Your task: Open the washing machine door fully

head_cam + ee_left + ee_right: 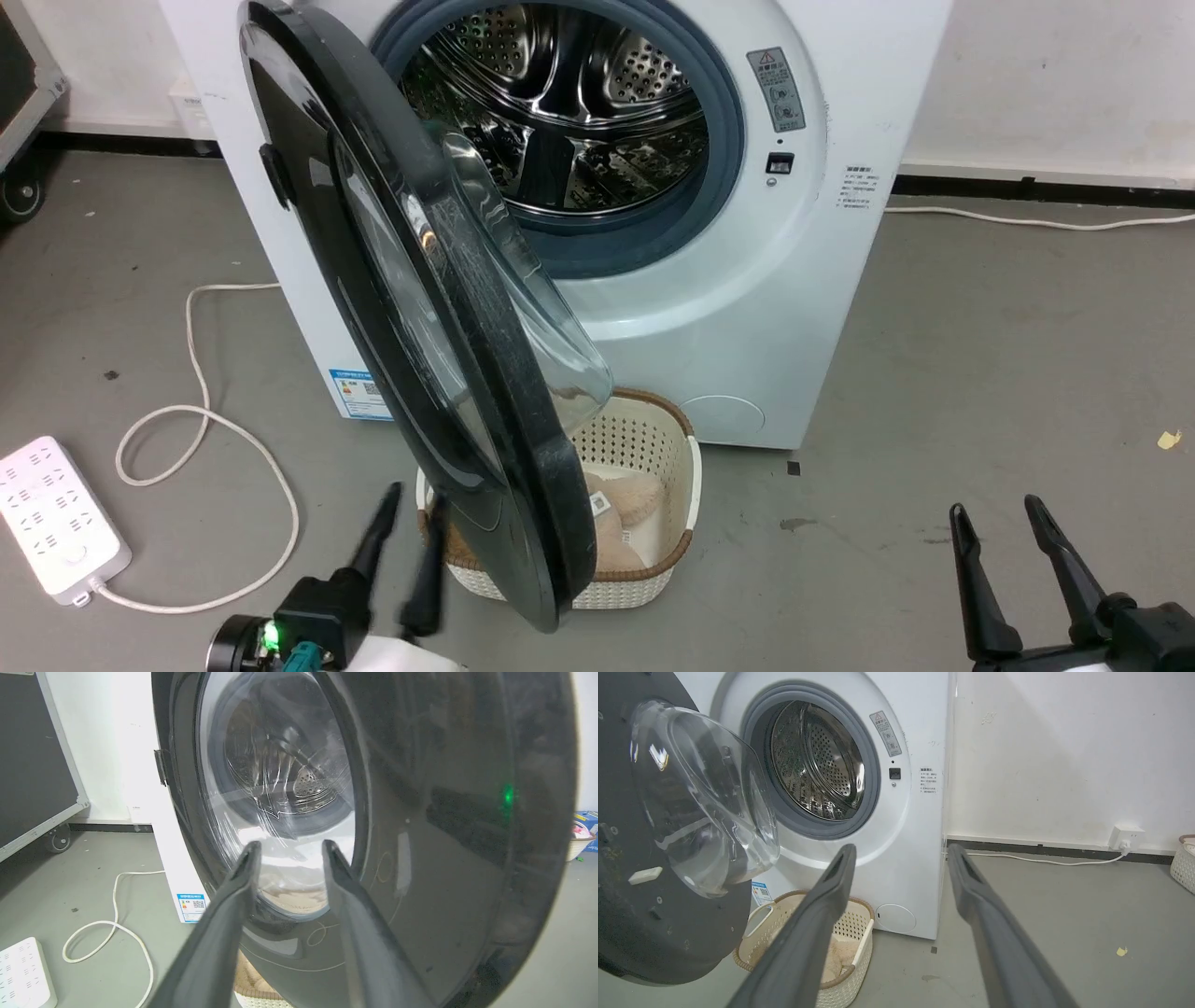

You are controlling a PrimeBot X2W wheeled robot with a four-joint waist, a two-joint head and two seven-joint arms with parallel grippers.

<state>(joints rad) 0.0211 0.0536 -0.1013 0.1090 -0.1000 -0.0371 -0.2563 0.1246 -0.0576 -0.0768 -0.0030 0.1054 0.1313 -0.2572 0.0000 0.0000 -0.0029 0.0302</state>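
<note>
The white washing machine (747, 308) stands ahead with its steel drum exposed. Its black round door (373, 308) hangs swung out toward me, roughly at right angles to the front, hinge at the left, clear glass bowl (532, 308) facing the drum. My left gripper (413, 497) is open, low, just outside the door's black outer face; in the left wrist view that gripper (289, 847) points at the door (444, 835) from close by, touching nothing. My right gripper (997, 509) is open at the lower right, well clear of the washing machine (920, 812) and the door (654, 933).
A cream perforated basket (677, 448) holding a tan soft item sits on the floor under the door's lower edge. A white power strip (56, 513) and its looping cable (201, 411) lie at the left. A wheeled black case (32, 774) stands far left.
</note>
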